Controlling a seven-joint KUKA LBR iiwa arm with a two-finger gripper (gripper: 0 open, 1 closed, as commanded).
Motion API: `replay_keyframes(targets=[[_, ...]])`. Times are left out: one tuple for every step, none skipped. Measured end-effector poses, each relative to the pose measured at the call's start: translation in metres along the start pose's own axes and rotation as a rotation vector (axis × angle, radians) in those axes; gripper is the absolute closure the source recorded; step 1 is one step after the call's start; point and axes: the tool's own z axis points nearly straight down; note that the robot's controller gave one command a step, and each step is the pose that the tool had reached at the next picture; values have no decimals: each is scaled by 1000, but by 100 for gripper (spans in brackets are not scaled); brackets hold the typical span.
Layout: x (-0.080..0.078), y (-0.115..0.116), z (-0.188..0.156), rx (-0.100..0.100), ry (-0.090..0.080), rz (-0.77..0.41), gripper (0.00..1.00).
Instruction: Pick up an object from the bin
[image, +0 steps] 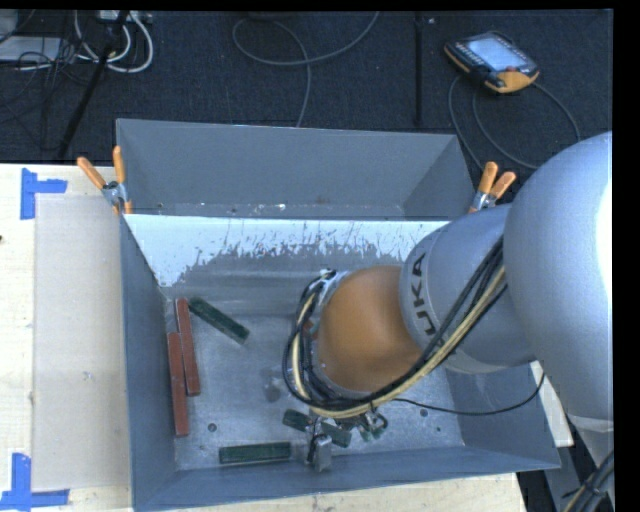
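My gripper (320, 448) hangs low near the bin's front wall, just below the arm's orange cover, which hides most of it. A dark green flat bar (255, 454) lies on the bin floor right beside it, on its left. A small dark block (298, 420) lies against the gripper's upper left side. Whether the gripper touches either one is hidden by the cover.
Another dark green bar (218, 320) lies tilted at the floor's back left. Two long reddish-brown sticks (181, 368) lie side by side along the left wall. The arm and its cables cover the bin's right half.
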Motion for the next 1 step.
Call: replay_keyframes(targets=[[0, 0, 0, 0, 0, 0, 0]])
